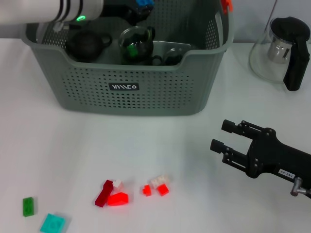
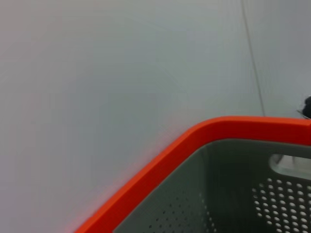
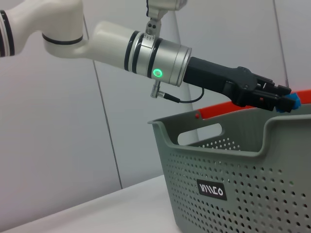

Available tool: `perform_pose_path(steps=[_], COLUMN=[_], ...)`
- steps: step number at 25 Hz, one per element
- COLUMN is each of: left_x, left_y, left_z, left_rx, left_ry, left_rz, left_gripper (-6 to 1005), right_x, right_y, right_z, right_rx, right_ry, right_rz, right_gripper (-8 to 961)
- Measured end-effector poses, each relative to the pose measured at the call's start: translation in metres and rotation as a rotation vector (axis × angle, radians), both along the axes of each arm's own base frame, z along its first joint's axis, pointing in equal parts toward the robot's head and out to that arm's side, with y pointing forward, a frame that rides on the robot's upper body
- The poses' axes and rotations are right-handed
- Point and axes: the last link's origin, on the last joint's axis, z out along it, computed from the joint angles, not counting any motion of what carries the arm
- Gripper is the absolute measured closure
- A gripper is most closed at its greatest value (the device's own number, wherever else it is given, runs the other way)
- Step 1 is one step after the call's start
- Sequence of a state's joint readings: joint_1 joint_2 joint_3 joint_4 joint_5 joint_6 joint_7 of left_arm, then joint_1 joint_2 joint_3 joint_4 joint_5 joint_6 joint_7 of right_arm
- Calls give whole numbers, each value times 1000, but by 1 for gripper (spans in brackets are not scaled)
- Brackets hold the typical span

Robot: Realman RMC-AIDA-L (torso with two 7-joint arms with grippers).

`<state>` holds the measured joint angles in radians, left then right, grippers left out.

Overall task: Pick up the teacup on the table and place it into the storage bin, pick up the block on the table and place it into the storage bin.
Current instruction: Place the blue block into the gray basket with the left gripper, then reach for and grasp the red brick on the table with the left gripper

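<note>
While our left gripper (image 3: 284, 99) hangs above the far part of the large grey-green perforated plastic storage bin (image 1: 131, 92), its fingers pressed onto a small blue block (image 3: 290, 102), our right gripper (image 1: 224, 136) hovers over the white table (image 1: 194, 204) to the near right of the bin with its fingers spread and nothing between them. Inside the bin we see a dark round teacup (image 1: 85, 44) at the left and a clear glass cup (image 1: 136, 43) beside it. Near us lie loose red blocks (image 1: 116, 196), a green brick (image 1: 28, 206) and a teal brick (image 1: 52, 223), and a glass pitcher with a black handle (image 1: 284, 51) stands to the far right.
</note>
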<state>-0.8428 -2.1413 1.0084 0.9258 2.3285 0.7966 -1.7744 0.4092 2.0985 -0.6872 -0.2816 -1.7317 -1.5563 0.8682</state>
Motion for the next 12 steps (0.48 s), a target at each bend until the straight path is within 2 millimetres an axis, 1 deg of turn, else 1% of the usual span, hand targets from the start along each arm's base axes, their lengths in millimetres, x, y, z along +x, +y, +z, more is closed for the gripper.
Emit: perform_pose_path(steps=[3, 5, 8, 10, 12], left_x=[1, 1, -1, -4, -6], left_y=[0, -1, -6, -12, -24], left_z=[-3, -1, 6, 13, 24], left_rx=[20, 35, 51, 51, 35], left_ry=[-5, -16, -45, -86, -155], left_rz=[2, 0, 5, 11, 4], left_gripper=[482, 477, 469, 464, 463], right_x=[0, 0, 0, 1, 1], right_y=[0, 0, 0, 0, 0], right_z=[0, 0, 0, 0, 1], right_rx=[-1, -1, 0, 0, 0], right_ry=[1, 1, 0, 0, -1], right_rz=[-1, -1, -1, -1, -2], right_gripper=[314, 314, 314, 314, 315])
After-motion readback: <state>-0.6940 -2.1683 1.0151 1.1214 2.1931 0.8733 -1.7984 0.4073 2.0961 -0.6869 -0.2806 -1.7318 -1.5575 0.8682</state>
